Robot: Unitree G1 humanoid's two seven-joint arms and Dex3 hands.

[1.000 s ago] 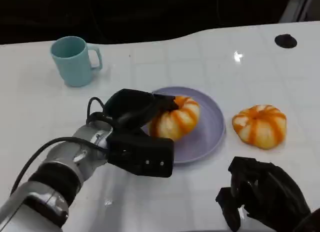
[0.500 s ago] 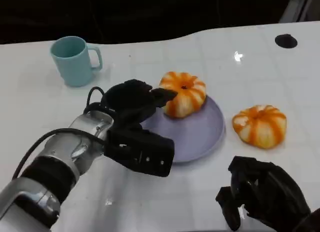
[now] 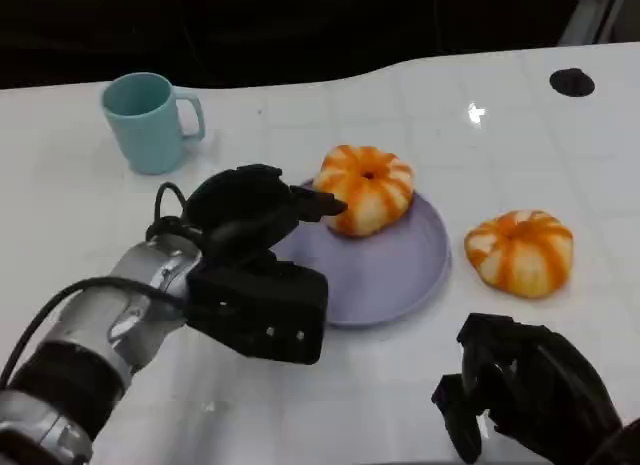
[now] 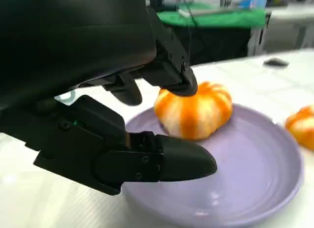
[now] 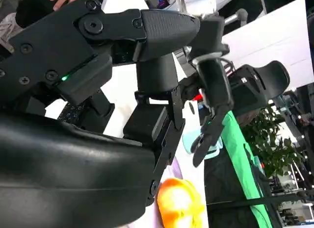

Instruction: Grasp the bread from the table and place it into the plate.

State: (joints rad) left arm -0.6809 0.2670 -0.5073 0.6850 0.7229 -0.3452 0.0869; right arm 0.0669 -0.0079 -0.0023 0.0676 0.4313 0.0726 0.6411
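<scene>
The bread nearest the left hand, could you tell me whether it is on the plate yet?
On the plate: the bread rests on the far rim of the purple plate.

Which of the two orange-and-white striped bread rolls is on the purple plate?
The orange-and-white striped bread roll beside the left robot hand, resting on the round purple plate; the other roll lies on the white table.

A light teal mug stands upright on the white surface at its far left, handle turned to the right. Far off at the opposite corner, a small black round object lies flat near the surface's back edge. Beyond that edge the background falls dark. A green-covered table stands in the room behind, and leafy green plants rise nearby.
</scene>
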